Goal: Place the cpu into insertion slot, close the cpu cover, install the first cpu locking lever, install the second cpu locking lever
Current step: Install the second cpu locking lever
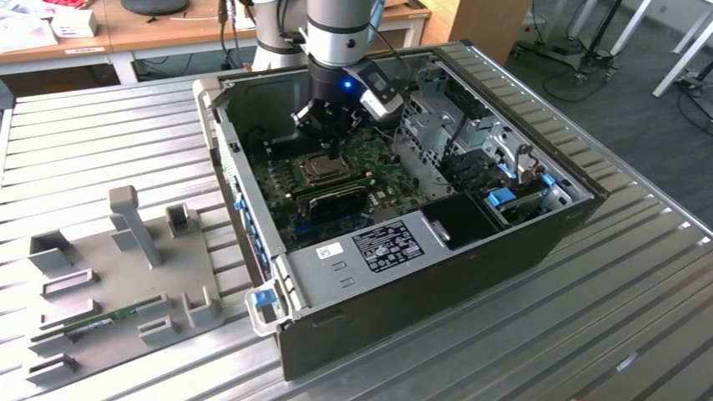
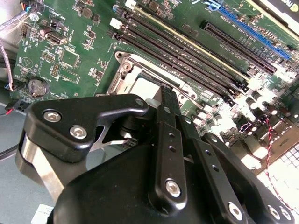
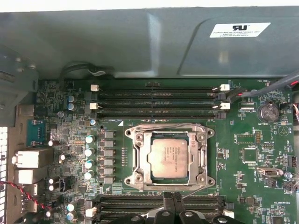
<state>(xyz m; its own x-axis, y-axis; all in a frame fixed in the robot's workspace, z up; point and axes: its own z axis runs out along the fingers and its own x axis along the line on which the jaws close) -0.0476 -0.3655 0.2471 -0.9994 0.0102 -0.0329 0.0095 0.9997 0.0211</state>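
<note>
The cpu is seen lying flat in the insertion slot on the green board, inside the open computer case on the counter. The cpu cover is laid down around it. The gripper is held just above the slot. Its fingers are pressed close together, and nothing is held.

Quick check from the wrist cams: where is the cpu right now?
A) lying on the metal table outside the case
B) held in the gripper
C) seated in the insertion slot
C: the cpu sits flat inside the insertion slot, framed by the cpu cover.
</note>
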